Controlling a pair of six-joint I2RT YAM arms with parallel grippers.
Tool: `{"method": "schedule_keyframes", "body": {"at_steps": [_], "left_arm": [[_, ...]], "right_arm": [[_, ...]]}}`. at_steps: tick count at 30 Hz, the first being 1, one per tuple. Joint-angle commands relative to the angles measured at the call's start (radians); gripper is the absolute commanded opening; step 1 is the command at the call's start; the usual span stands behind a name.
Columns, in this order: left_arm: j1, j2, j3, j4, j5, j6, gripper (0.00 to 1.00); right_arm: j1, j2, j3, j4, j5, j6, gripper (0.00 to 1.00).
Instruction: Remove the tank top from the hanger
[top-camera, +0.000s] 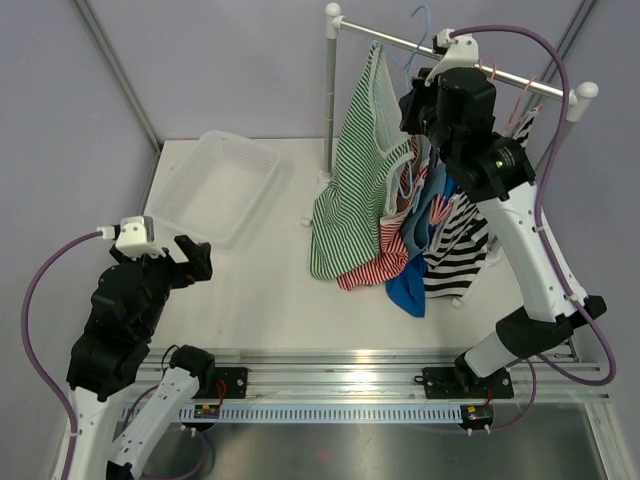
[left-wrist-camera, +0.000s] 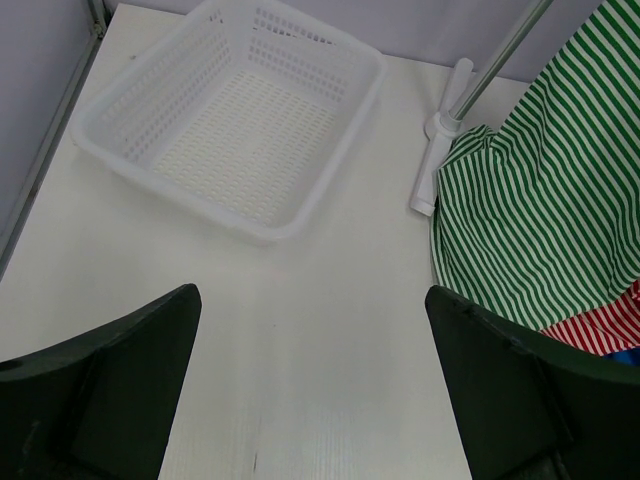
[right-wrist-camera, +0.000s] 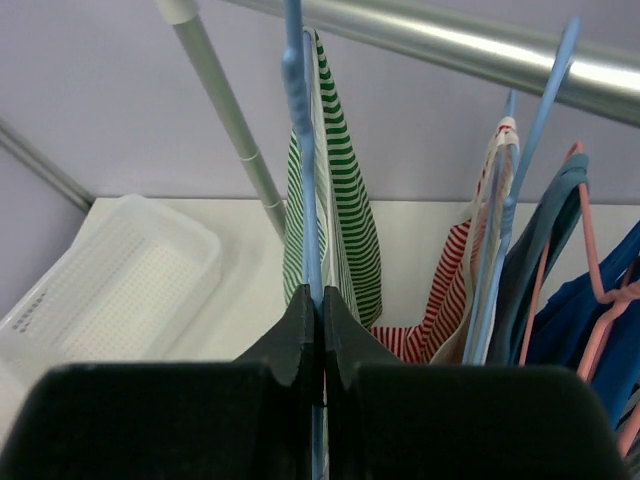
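We see one white table filling the middle of the top view, with one clothes rail across the upper right. At least five garments hang there. The green-striped tank top is leftmost, its long axis vertical, straps up at the rail and hem down by the table. One basket sits upper left. The right gripper, upper right, is pinched tight on the blue hanger carrying that top. The left gripper, lower left, gapes wide, holding nothing. Beside the gripped hanger we count a second blue hanger and several pink hangers.
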Motion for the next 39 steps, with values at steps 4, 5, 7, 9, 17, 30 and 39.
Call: {"method": "schedule_keyframes", "body": {"at_steps": [4, 5, 7, 9, 17, 30, 39], "left_arm": [[-0.003, 0.072, 0.106, 0.086, 0.060, -0.042, 0.99], [-0.003, 0.095, 0.115, 0.103, 0.067, -0.048, 0.99], [-0.003, 0.127, 0.157, 0.125, 0.103, -0.065, 0.99], [-0.003, 0.190, 0.194, 0.142, 0.125, -0.091, 0.99], [-0.013, 0.435, 0.373, 0.258, 0.307, -0.180, 0.99], [-0.336, 0.662, 0.577, 0.237, 0.045, -0.032, 0.99], [-0.342, 0.696, 0.559, 0.171, -0.120, 0.019, 0.85]], "right_arm": [[0.012, -0.158, -0.126, 0.064, -0.211, 0.074, 0.00], [0.014, -0.174, -0.136, 0.055, -0.263, 0.077, 0.00], [0.017, -0.205, -0.147, 0.004, -0.308, 0.076, 0.00], [0.023, -0.238, -0.172, -0.022, -0.395, 0.065, 0.00], [0.031, -0.382, -0.302, -0.065, -0.643, -0.004, 0.00], [0.142, -0.329, -0.305, -0.056, -0.664, 0.014, 0.00], [0.244, -0.301, -0.290, -0.022, -0.601, 0.013, 0.00]]}}
